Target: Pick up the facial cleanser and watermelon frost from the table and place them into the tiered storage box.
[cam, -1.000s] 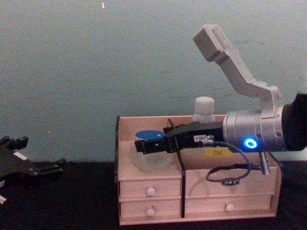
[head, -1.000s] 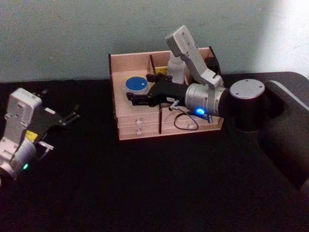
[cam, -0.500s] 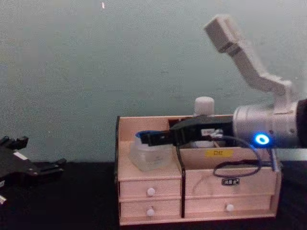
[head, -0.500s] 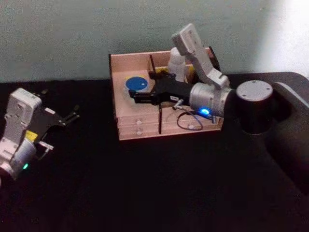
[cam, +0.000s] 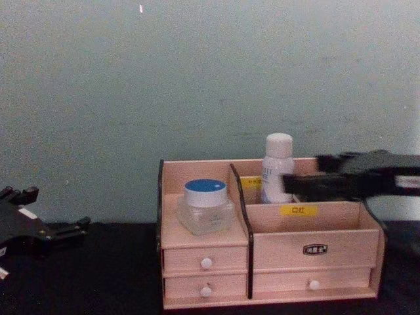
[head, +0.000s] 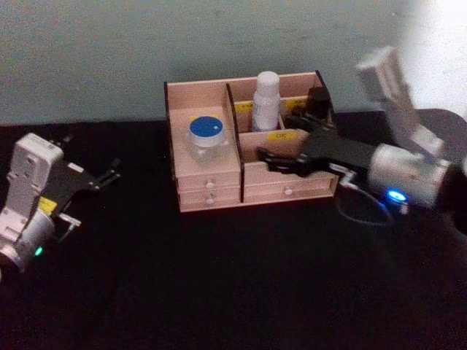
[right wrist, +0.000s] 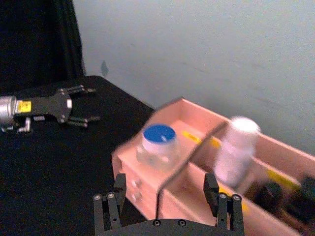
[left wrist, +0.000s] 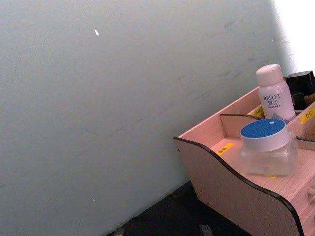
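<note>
The left gripper sits parked and open above the table, well left of the box. The right gripper hangs open and empty over the box's right front. The jar rests in the left compartment, the cleanser upright behind; both look placed.

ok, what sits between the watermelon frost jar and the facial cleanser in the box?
A black-edged divider wall of the tiered storage box stands between the watermelon frost and the facial cleanser; nothing else. The chest view shows it best; the head view agrees.
</note>
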Motion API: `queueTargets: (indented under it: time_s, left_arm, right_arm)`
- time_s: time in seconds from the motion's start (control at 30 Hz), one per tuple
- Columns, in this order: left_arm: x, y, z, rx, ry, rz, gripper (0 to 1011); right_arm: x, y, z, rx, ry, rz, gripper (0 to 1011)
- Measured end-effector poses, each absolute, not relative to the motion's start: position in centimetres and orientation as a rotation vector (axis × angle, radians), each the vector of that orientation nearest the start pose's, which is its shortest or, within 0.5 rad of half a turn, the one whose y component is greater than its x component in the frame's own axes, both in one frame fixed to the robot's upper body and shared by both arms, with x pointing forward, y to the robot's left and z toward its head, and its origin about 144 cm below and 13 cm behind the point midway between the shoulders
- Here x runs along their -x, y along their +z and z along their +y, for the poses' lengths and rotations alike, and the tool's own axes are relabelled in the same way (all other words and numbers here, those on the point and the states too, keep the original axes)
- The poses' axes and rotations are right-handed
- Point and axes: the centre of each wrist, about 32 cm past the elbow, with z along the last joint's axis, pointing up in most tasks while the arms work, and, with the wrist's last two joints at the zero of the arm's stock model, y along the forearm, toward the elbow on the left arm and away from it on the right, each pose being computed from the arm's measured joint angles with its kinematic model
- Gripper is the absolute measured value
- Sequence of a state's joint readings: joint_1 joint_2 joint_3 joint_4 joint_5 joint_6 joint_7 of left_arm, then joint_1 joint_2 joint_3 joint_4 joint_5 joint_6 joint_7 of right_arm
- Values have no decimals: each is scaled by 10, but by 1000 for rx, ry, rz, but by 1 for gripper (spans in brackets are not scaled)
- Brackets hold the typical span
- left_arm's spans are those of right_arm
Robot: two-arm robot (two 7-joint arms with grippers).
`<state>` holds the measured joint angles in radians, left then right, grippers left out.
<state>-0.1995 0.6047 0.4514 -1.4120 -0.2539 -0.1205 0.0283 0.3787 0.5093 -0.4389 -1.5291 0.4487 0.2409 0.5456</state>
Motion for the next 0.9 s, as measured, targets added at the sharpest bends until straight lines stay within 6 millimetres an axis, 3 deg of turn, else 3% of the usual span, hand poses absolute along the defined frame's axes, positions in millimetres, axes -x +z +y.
queueTargets:
  time_s: [0.2, 0.47, 0.67, 0.9]
  left_arm:
    - [-489, 1140, 310, -304, 1248, -285, 1001]
    - [-489, 1140, 310, -304, 1248, -285, 1001]
    - [-489, 1140, 310, -304, 1248, -285, 1001]
    - [-489, 1140, 310, -304, 1248, -285, 1001]
  right_arm:
    - [-497, 1229, -304, 226, -795, 65, 1003]
    - [-474, 1224, -331, 249, -1051, 42, 1003]
    - [-474, 1205, -327, 246, -1317, -9, 1003]
    - [-487, 1175, -316, 273, -1456, -1, 1002]
